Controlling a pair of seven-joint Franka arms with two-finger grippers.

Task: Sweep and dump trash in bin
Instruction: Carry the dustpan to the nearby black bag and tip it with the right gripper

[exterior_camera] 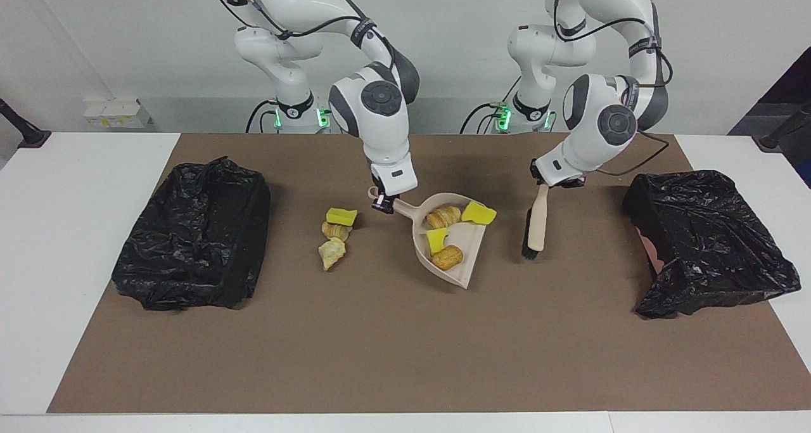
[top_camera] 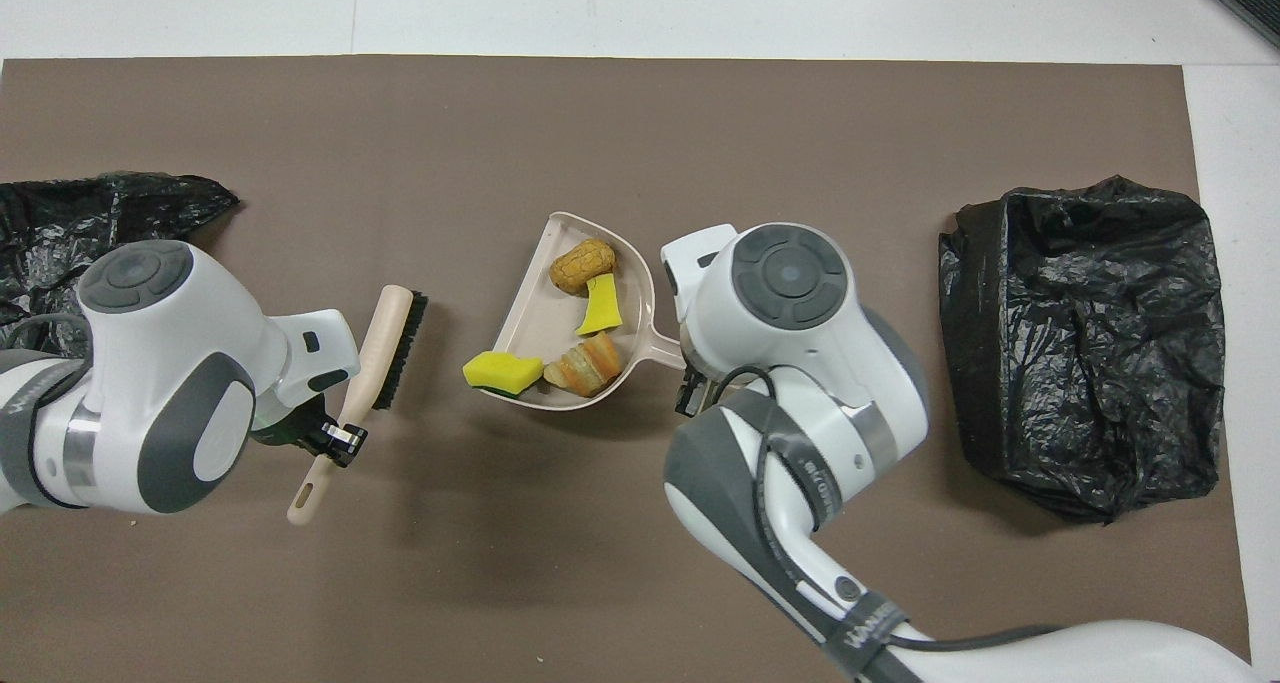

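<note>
My right gripper [exterior_camera: 383, 205] is shut on the handle of a beige dustpan [exterior_camera: 472, 255]. The pan holds several pieces of trash: two bread-like bits [exterior_camera: 443, 216] and two yellow sponge chunks [exterior_camera: 479, 213]. Three more lumps of trash [exterior_camera: 334, 233] lie on the brown mat beside the pan, toward the right arm's end. In the overhead view my right arm hides them. My left gripper [exterior_camera: 545, 186] is shut on the handle of a beige brush [exterior_camera: 536, 220]. The brush hangs with its black bristles down, between the pan and the bin at the left arm's end. The overhead view also shows the pan [top_camera: 535, 313] and the brush [top_camera: 385, 348].
Two bins lined with black bags stand on the mat. One bin [exterior_camera: 190, 243] is at the right arm's end and the other bin [exterior_camera: 703, 243] is at the left arm's end. White table borders the brown mat [exterior_camera: 405, 357].
</note>
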